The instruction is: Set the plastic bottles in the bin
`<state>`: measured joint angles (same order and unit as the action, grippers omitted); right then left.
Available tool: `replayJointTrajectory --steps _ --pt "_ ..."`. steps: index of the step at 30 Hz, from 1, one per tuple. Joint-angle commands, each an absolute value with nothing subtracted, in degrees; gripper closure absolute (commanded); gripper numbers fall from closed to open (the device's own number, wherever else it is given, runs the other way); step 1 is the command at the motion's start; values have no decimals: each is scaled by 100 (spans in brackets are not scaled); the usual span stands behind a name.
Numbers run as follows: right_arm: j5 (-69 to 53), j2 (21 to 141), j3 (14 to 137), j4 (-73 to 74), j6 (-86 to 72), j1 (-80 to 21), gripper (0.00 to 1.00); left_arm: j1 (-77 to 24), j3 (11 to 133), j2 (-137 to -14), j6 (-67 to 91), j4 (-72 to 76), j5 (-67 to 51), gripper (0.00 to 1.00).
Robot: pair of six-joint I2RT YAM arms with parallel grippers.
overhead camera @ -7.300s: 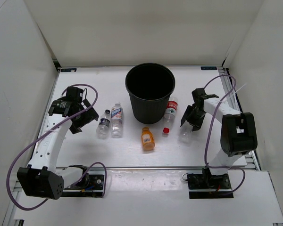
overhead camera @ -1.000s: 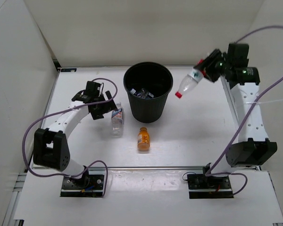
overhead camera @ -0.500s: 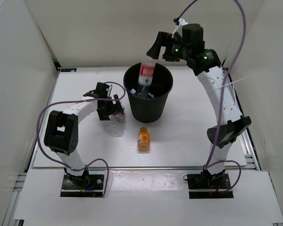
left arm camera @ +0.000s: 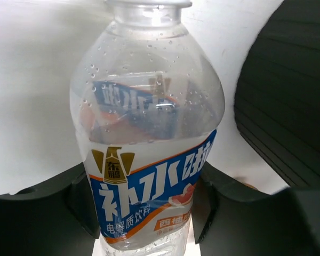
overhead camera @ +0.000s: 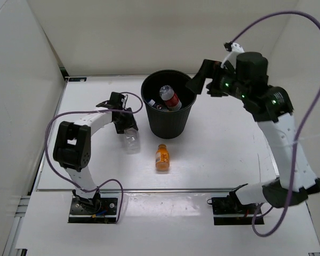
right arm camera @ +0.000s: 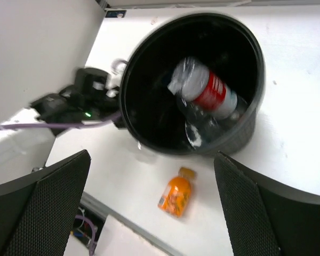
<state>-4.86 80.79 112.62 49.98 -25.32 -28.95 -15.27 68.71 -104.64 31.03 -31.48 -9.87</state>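
Observation:
The black bin (overhead camera: 169,120) stands at the table's middle back. A clear bottle with a red label (overhead camera: 169,97) lies tilted inside it, on other clear bottles (right arm camera: 200,130). My right gripper (overhead camera: 199,84) hangs open and empty above the bin's right rim; in its wrist view the bin (right arm camera: 240,133) and the red-label bottle (right arm camera: 205,90) are below it. My left gripper (overhead camera: 125,121) is shut on the white-blue label bottle (overhead camera: 130,140) left of the bin, and that bottle (left arm camera: 149,160) fills its wrist view. The orange bottle (overhead camera: 161,157) lies alone in front of the bin.
White walls close the table on the left, back and right. The bin's wall (left arm camera: 288,106) is close on the right of the held bottle. The left arm (right arm camera: 80,101) lies just left of the bin. Purple cables loop over both arms.
The red-label bottle has left my right gripper and dropped into the bin. The right arm has risen above the bin's right rim. My left gripper has shut on the white-blue bottle.

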Motion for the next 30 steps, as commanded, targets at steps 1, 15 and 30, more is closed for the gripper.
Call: replayJointTrajectory --steps 1,15,30 --pt "-89 7578 10645 5212 -2759 -2822 0 -1284 7047 -9154 3321 -3233 -513 53" --pt "-745 6768 8123 4914 -4166 -1566 0 -2460 12050 -10343 3218 -3876 -1459 26" --pt "-548 5163 4964 2099 -4009 -2283 0 -2848 11673 -9452 3244 -4017 -322 0"
